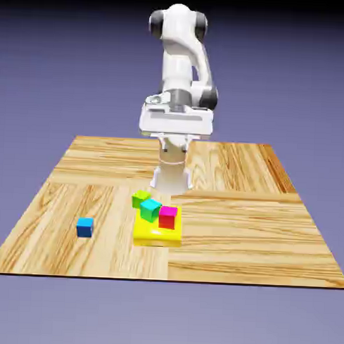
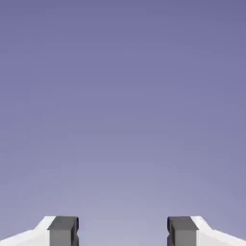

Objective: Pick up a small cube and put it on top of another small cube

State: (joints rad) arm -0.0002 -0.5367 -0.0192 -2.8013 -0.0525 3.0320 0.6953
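Exterior view, near to far: the small blue cube [image 1: 84, 227] sits alone on the wood table [image 1: 249, 241], toward the view's left, well apart from the rest. Next comes a flat yellow block [image 1: 157, 235] w/ a red cube [image 1: 167, 217] on it, a teal cube [image 1: 150, 210] tilted on its far edge, and a green cube [image 1: 140, 199] just behind. Farthest back is the white arm [image 1: 181, 69], folded up high near its base. Nothing is picked up yet, so I think this is step 1: go get the blue cube. Next move needs the hand to swing out over that cube, point down, and drop around it. Hand view shows what the other can't: the gripper [image 2: 122, 233] w/ its 2 grey tips well apart and nothing btwn them, just plain backdrop. No cubes show there.
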